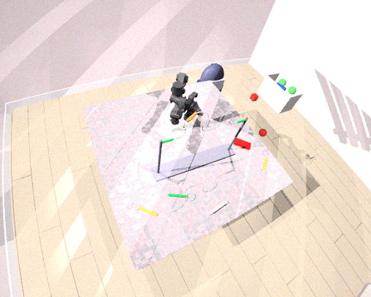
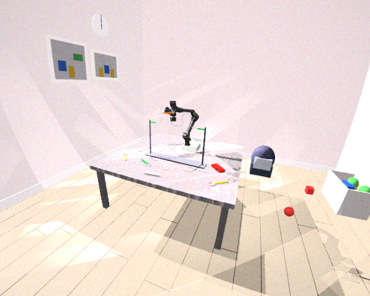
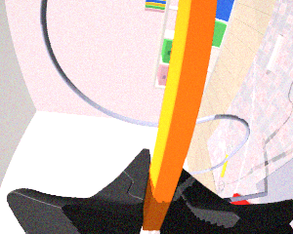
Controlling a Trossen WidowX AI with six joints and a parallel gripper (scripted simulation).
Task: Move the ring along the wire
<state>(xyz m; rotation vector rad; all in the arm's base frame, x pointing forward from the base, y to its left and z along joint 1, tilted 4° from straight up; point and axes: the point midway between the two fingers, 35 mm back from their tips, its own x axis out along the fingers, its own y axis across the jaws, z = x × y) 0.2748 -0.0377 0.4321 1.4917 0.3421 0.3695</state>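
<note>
The wire rig stands on a grey base plate (image 1: 208, 157) (image 2: 166, 157) with a dark post (image 1: 159, 158) (image 2: 150, 140) at the left and another post (image 1: 237, 134) (image 2: 204, 146) at the right. Each post carries a green wire part, the left (image 1: 167, 140) (image 2: 153, 121) and the right (image 1: 241, 120) (image 2: 200, 128). The thin grey wire (image 1: 226, 114) (image 3: 68, 85) winds between them. My gripper (image 1: 189, 119) (image 2: 171, 113) (image 3: 151, 155) is shut on the orange handle (image 1: 191, 116) (image 2: 168, 112) (image 3: 186, 85), above the left half of the wire. The ring itself is too small to make out.
Loose ring tools lie on the table (image 1: 122, 127): a green one (image 1: 177, 195), a yellow one (image 1: 147, 211) and another yellow one (image 1: 264, 163). A white bar (image 1: 218, 207) and a red block (image 1: 242, 143) (image 2: 217, 167) also lie there. A red ball (image 1: 263, 132), a red cube (image 1: 253, 97) and a white box (image 1: 280, 96) are on the floor.
</note>
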